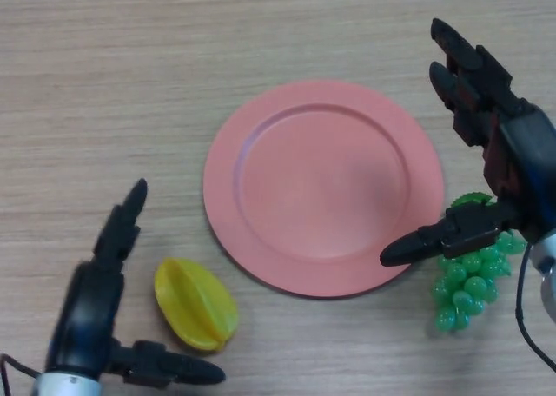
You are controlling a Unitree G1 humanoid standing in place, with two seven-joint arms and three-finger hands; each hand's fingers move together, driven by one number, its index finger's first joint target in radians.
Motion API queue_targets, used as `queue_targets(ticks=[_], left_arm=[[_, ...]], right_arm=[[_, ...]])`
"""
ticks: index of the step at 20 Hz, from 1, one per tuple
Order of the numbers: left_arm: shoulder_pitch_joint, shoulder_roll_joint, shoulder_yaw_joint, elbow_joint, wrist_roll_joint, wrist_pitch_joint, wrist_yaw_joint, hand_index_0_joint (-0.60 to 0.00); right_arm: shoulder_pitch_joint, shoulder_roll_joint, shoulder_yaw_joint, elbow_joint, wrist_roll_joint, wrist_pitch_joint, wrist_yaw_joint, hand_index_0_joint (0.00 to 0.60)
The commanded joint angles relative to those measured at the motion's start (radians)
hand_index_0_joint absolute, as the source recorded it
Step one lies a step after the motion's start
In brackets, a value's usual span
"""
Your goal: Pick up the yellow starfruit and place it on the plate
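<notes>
The yellow starfruit (196,304) lies on the wooden table just below and left of the pink plate (323,188), close to its rim. My left hand (94,305) sits at the lower left, open, with its fingers stretched up past the fruit's left side and its thumb under the fruit; I cannot tell whether it touches the fruit. My right hand (499,144) hovers open at the plate's right edge, fingers pointing up, thumb reaching over the plate's lower right rim. The plate holds nothing.
A bunch of green grapes (472,280) lies right of the plate, partly under my right hand. The light wooden table (104,83) stretches out above and to the left.
</notes>
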Motion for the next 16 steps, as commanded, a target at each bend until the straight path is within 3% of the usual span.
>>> queue_targets(ticks=[1, 3, 4, 9, 10, 11, 12, 13, 14, 15, 16], left_arm=[[-0.004, 0.014, -0.026, -0.043, -0.017, -0.083, 0.052, 0.0], [-0.017, 0.02, -0.061, -0.006, 0.032, -0.074, 0.099, 0.0], [-0.029, 0.029, -0.075, 0.028, 0.145, -0.052, 0.147, 0.0], [-0.061, 0.033, -0.076, 0.092, 0.235, -0.059, 0.159, 0.0], [-0.053, 0.032, -0.08, 0.084, 0.225, -0.045, 0.127, -0.05], [-0.052, 0.033, -0.082, 0.083, 0.224, -0.043, 0.124, -0.151], [-0.045, 0.034, -0.085, 0.074, 0.214, -0.034, 0.106, -0.301], [-0.039, 0.036, -0.088, 0.064, 0.208, -0.027, 0.092, -0.4], [-0.015, 0.048, -0.099, 0.031, 0.205, -0.005, 0.036, -0.544], [-0.003, 0.057, -0.106, 0.017, 0.214, 0.004, 0.006, -0.6], [0.009, 0.065, -0.105, 0.011, 0.24, 0.014, -0.02, -0.6]], right_arm=[[-0.027, -0.012, -0.027, -0.071, -0.007, -0.108, -0.004, 0.0], [-0.009, -0.015, -0.028, -0.09, -0.012, -0.103, 0.009, 0.0], [-0.011, -0.02, -0.04, -0.099, -0.018, -0.086, 0.012, 0.0], [0.0, -0.031, -0.056, -0.103, -0.041, -0.105, 0.014, 0.0], [-0.004, -0.031, -0.061, -0.107, -0.031, -0.099, 0.013, 0.0], [-0.005, -0.032, -0.062, -0.108, -0.03, -0.098, 0.013, 0.0], [-0.004, -0.033, -0.063, -0.108, -0.034, -0.105, 0.009, 0.0], [-0.003, -0.033, -0.063, -0.108, -0.037, -0.111, 0.006, 0.0], [0.002, -0.032, -0.067, -0.114, -0.031, -0.119, -0.004, 0.0], [0.005, -0.031, -0.069, -0.119, -0.024, -0.118, -0.01, 0.0], [0.009, -0.031, -0.069, -0.118, -0.017, -0.121, -0.017, 0.0]])
